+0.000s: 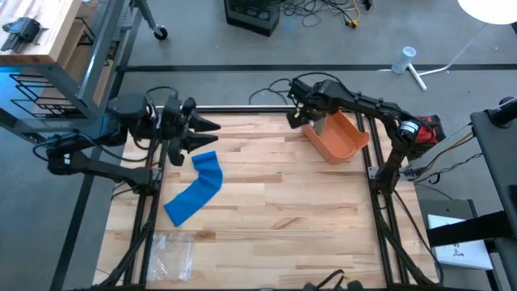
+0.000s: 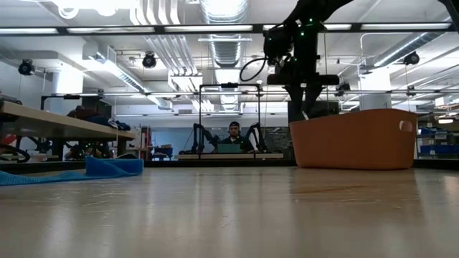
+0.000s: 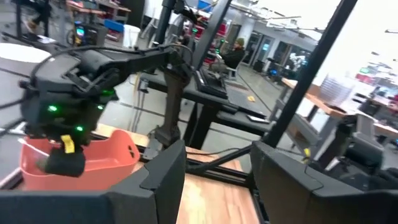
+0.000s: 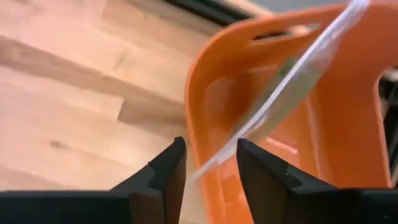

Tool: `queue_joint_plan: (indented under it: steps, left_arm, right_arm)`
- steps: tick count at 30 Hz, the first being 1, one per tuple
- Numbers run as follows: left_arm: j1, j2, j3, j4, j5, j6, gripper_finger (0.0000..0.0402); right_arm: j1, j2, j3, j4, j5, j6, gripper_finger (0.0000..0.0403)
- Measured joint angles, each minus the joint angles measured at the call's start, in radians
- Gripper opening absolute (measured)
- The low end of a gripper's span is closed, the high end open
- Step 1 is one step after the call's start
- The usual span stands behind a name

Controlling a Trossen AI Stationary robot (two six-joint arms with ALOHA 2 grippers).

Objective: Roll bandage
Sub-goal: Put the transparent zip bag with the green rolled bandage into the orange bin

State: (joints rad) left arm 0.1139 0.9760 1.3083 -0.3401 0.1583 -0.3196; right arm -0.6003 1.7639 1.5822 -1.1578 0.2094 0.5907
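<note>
A: Bandage (image 1: 196,192) first: we see it as a blue strip lying flat on the wooden table (image 1: 283,210), just in front of the left gripper (image 1: 212,134), whose fingers stand parted and empty.

B: We find the right gripper (image 4: 208,163) over the orange bin's (image 1: 340,137) left rim, fingers apart, a clear plastic sheet (image 4: 292,84) slanting between them into the bin.

A: We note a clear bag (image 1: 172,250) at the table's near left, and a person (image 2: 232,132) seated behind it.

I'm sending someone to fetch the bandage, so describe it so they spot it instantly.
Start at the wooden table and go to the side away from the orange tub. The bandage lies flat there, a bright blue cloth strip, unlike the clear plastic bag beside it.
</note>
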Motion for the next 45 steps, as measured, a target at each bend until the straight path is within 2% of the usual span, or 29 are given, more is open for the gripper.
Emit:
queue_joint_plan:
  steps: [4, 8, 13, 17, 23, 31, 35, 40, 45]
  left_arm:
    - [0.000, 0.013, 0.000, 0.009, -0.034, 0.007, 0.0170]
    - [0.000, 0.025, 0.000, 0.009, -0.039, 0.008, 0.0172]
    - [0.000, 0.027, 0.000, 0.009, -0.039, 0.007, 0.0184]
    - [0.000, 0.025, 0.000, 0.008, -0.038, 0.007, 0.0192]
    - [0.000, 0.023, 0.000, 0.008, 0.003, -0.007, 0.0190]
    - [0.000, 0.022, 0.000, 0.007, 0.021, -0.060, 0.0173]
    - [0.000, 0.020, 0.000, -0.003, 0.094, -0.094, 0.0166]
    - [-0.008, 0.018, 0.000, -0.024, 0.096, -0.098, 0.0162]
    - [-0.008, 0.019, 0.000, -0.025, 0.096, -0.098, 0.0166]
  right_arm:
    - [-0.009, -0.017, 0.000, 0.001, 0.032, 0.176, 0.0127]
    - [-0.016, -0.021, 0.000, 0.012, 0.032, 0.337, 0.0149]
    - [-0.026, 0.001, 0.000, 0.011, 0.075, 0.429, 0.0179]
    - [-0.045, 0.043, -0.002, 0.011, 0.151, 0.499, 0.0179]
    - [-0.080, 0.073, -0.002, -0.004, 0.137, 0.551, 0.0130]
    - [-0.120, 0.072, -0.002, -0.014, 0.090, 0.607, 0.0011]
    - [-0.126, 0.061, -0.003, -0.028, 0.075, 0.777, 0.0011]
    - [-0.127, 0.031, -0.003, -0.031, 0.073, 1.030, 0.0007]
    - [-0.139, 0.026, -0.003, -0.038, 0.083, 1.080, 0.0003]
